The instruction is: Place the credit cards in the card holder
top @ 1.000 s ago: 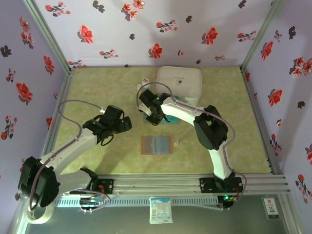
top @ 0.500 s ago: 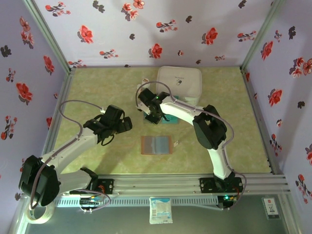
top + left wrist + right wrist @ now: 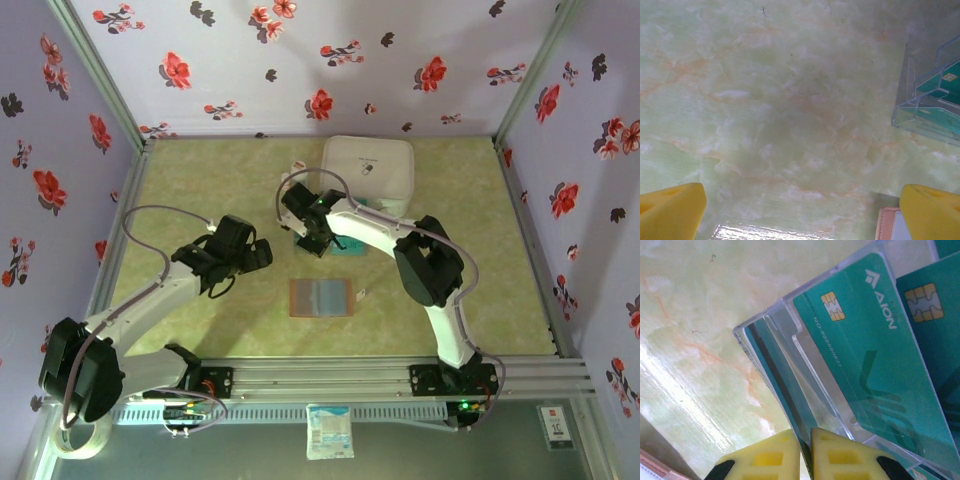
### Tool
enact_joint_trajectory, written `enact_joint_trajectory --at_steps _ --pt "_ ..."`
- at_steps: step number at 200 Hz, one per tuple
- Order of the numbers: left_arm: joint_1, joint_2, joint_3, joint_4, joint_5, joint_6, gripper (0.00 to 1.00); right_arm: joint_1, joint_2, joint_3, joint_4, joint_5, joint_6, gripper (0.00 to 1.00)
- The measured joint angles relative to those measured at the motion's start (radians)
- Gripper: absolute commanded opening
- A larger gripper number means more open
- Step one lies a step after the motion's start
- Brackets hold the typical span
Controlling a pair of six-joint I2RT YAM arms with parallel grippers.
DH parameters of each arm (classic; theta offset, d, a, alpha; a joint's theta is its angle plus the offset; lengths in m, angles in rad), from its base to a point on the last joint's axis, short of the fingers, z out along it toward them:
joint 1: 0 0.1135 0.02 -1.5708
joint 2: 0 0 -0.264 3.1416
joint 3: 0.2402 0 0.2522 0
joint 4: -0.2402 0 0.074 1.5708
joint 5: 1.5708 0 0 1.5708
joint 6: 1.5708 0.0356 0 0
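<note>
The right hand (image 3: 312,242) is down at the corner of the clear tray (image 3: 787,320). In its wrist view its two yellow fingers (image 3: 762,460) stand almost together, with only a thin slit left between them. Into that slit runs the edge-on card (image 3: 776,385), a teal card standing on its long edge just inside the tray's outer wall, so the hand is clamped on that card's thin edge. Beyond the fingers and to their right the other credit cards (image 3: 865,355) lean in the tray's stepped slots, with gold chips and pale lettering showing.

The card holder (image 3: 321,297) lies open and flat on the counter (image 3: 200,180), pale inside up. It is a little nearer the arm bases than the right hand and apart from the tray, and a strip of its brown edge shows at the lower left of the right wrist view.

The left hand (image 3: 258,255) hovers over bare counter to the left of the right hand, fingers spread wide with nothing between them — from its own camera the tray sits ahead of its right finger (image 3: 932,212), and a corner of the holder lies just beside that fingertip.

A white zipped case (image 3: 368,168) rests past the right hand, behind the tray
</note>
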Motion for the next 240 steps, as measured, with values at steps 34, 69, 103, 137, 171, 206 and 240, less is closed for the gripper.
enact_joint_trajectory --at_steps 34,69,103,137,171,206,240 --pt "0.001 0.012 0.000 0.008 0.011 0.000 1.00 0.017 0.000 0.000 0.001 0.037 -0.029 0.03" --pt "0.002 0.022 0.000 0.013 0.022 0.000 1.00 0.030 -0.005 0.000 0.004 0.069 -0.048 0.00" --pt "0.002 0.024 0.000 0.013 0.025 0.000 1.00 0.040 -0.050 0.000 0.004 0.098 -0.061 0.00" --pt "0.002 0.026 0.003 0.013 0.033 0.000 1.00 0.047 -0.118 0.000 0.008 0.110 -0.063 0.00" --pt "0.002 0.026 0.015 0.014 0.051 0.000 1.00 0.047 -0.202 -0.007 0.016 0.110 -0.040 0.00" --pt "0.002 0.026 0.015 0.012 0.047 -0.019 1.00 0.047 -0.335 -0.101 0.047 0.106 0.055 0.00" --pt "0.002 0.026 0.015 -0.015 0.039 -0.038 1.00 0.046 -0.457 -0.262 0.108 0.052 0.192 0.00"
